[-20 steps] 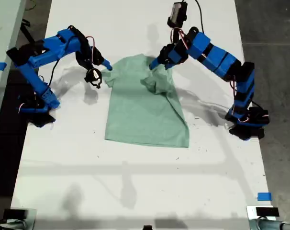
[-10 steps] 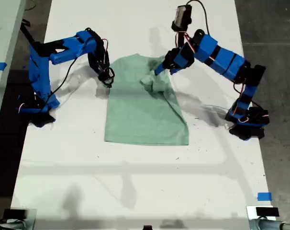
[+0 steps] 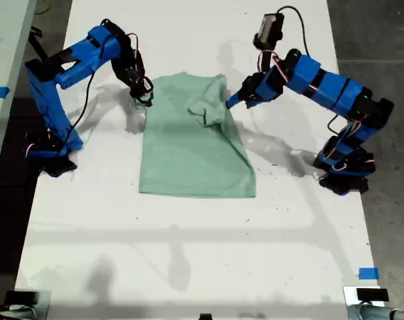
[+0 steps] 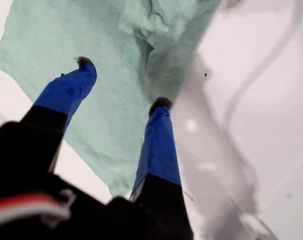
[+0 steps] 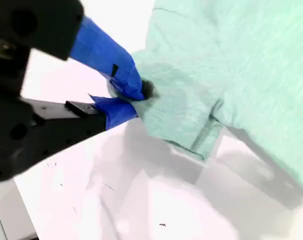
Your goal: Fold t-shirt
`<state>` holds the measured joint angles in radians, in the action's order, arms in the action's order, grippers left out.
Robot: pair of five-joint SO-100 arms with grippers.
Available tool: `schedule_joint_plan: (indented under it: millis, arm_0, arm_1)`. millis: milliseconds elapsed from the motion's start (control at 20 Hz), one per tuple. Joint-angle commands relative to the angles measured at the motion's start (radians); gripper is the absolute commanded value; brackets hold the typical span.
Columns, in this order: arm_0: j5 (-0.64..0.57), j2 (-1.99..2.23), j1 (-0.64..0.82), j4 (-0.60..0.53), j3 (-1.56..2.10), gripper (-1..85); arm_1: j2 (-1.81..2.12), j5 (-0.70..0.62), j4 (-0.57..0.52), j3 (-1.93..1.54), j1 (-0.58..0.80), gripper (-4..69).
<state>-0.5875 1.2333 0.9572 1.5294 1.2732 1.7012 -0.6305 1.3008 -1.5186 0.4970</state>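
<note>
The t-shirt (image 3: 192, 143) lies mostly flat at the middle of the white worktop (image 3: 202, 253), hem toward six o'clock in the exterior view. One sleeve, at about one o'clock on the shirt, is already turned in over the chest and sits bunched. My first gripper (image 4: 122, 85) hangs above that side with its jaws wide apart and nothing between them. My second gripper (image 5: 136, 97) is at the shirt's ten o'clock corner, jaws pinched onto the other sleeve's edge. I judge the fold as barely begun: this sleeve must come in, the bunched one needs smoothing, and the body is not yet folded.
</note>
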Motion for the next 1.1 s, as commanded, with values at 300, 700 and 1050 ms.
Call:
schedule_joint_plan:
  millis: [300, 700, 1050]
  arm_0:
    - [0.011, -0.072, -0.242, -0.264, -0.270, 0.0]
    - [-0.097, -0.293, -0.299, -0.262, -0.538, 30.3]
    - [-0.138, 0.106, -0.465, -0.003, -0.472, 30.9]
  arm_1:
    - [0.173, 0.017, -0.040, -0.107, 0.023, 26.2]
    - [0.337, 0.046, -0.107, -0.310, 0.035, 22.3]
    - [0.365, 0.035, -0.109, -0.393, -0.049, 27.1]
